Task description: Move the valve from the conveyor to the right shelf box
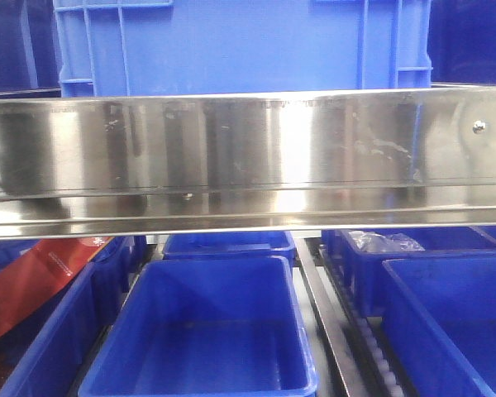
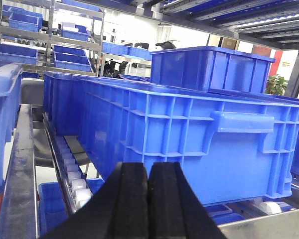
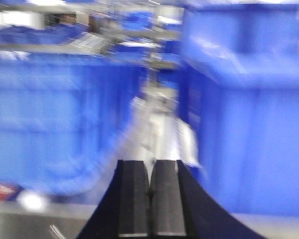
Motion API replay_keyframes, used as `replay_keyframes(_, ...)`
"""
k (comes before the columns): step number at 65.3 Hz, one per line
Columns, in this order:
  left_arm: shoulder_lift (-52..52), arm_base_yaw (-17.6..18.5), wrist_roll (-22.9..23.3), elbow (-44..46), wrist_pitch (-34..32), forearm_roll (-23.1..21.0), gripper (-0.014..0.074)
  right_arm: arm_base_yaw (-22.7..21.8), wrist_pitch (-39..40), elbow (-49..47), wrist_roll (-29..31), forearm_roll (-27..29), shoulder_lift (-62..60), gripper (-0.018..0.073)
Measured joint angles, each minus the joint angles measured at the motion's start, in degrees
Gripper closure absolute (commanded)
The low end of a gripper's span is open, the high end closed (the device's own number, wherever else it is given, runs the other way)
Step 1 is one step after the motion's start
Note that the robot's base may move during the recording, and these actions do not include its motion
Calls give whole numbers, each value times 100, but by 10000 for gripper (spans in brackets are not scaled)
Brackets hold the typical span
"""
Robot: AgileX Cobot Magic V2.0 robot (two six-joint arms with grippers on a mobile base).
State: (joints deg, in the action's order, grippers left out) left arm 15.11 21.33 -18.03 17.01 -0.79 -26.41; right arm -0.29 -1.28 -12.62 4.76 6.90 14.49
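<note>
Both grippers, left (image 2: 148,199) and right (image 3: 150,199), are riding with jaws pressed together on nothing, and no valve is showing among the blue boxes (image 2: 189,134), but roller conveyor tracks are.

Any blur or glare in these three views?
Right wrist: heavy motion blur, bins smeared, only the gripper fairly crisp. Left wrist: sharp, blown-out background behind the crates. Front: glare patch on the steel rail, slightly soft.
</note>
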Motion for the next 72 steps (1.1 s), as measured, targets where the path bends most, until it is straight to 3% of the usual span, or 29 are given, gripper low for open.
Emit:
replay_keyframes(19, 0, 0, 0, 0, 0, 12, 708, -221, -54, 1225, 0, 11, -1198, 724)
replay_keyframes(72, -10, 0, 0, 0, 0, 12, 708, -230, -261, 1257, 0, 11, -1424, 724)
